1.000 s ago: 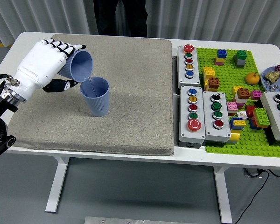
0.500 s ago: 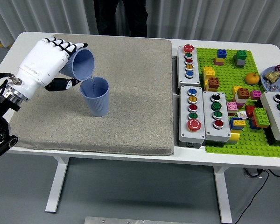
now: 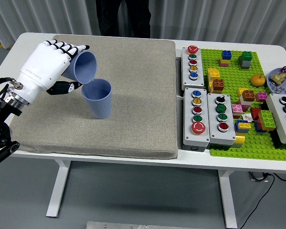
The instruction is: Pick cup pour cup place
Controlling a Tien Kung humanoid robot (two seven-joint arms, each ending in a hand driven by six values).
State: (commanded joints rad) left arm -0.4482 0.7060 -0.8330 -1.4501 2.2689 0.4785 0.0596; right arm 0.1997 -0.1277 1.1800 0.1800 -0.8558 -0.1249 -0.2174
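We see the left hand wrapped around a blue cup, fingers over its top side and thumb beneath, holding it tipped with its mouth facing down and to the right. Its lip hangs just above the rim of a second blue cup, which stands upright on the grey mat. A thin thread of clear liquid shows between the two; how full either cup is we cannot tell.

The standing cup sits in the left half of the mat, well clear of the mat's front and left edges. To its right we find a wide stretch of bare mat reaching to the mat's right edge, and more bare mat behind it toward the far side, where a person in dark clothing stands.

Past the mat's right edge the white table is crowded: grey button boxes line up just beside the mat, and a green baseplate beyond them carries coloured bricks and a small orange. A bowl of small objects sits at the far right edge.
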